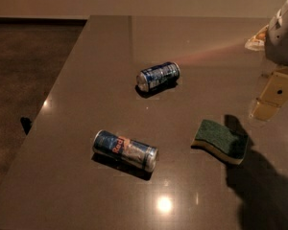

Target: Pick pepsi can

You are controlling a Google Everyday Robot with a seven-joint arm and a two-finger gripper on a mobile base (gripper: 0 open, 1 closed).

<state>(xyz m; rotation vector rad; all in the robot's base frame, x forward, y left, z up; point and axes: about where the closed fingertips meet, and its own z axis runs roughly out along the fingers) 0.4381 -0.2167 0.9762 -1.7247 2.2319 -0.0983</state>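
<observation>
Dark tabletop [86, 80], pepsi can [158, 76] mid, gripper [273, 97] far rt

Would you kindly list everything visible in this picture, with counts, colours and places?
table: one, dark grey-brown, fills most of the view
pepsi can: one, dark blue with silver ends, on its side, table centre
slim can: one, blue-silver with red lettering, on its side, front left
sponge: one, green over yellow, right of the slim can
pale item: one, white-orange, far right, unclear what
end effector: one, white and beige, right edge, apart from both cans
</observation>
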